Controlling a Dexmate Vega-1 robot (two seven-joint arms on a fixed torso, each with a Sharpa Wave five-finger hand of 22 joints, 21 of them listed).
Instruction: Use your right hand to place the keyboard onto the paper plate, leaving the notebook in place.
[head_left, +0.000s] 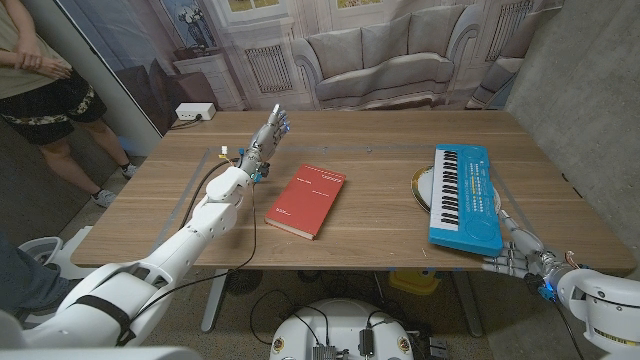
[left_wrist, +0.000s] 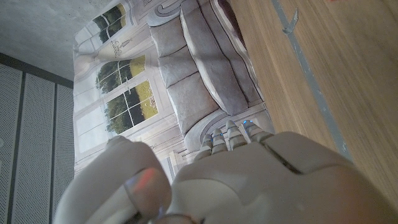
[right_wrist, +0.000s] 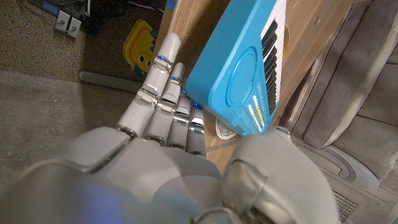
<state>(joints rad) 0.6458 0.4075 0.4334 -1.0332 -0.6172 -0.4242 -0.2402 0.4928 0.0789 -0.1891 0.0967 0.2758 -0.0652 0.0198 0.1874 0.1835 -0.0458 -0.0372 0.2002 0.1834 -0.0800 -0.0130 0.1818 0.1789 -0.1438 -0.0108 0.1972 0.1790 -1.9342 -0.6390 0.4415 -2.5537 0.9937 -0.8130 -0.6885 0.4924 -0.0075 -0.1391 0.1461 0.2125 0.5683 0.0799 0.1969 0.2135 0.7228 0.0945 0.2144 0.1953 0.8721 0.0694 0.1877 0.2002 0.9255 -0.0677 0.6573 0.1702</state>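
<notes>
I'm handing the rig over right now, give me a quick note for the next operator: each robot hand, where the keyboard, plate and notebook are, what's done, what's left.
Left robot hand: raised over the table's left part, fingers apart, holding nothing.
Right robot hand: at the near right table edge, at the near end of the blue keyboard; whether it grips it I cannot tell.
Keyboard: its far half lies over the paper plate; its near end reaches the table edge.
Red notebook: mid-table, apart from both.
Done: keyboard partly on the plate.
Left: probably settle it further on, release, withdraw; leave the notebook.
</notes>
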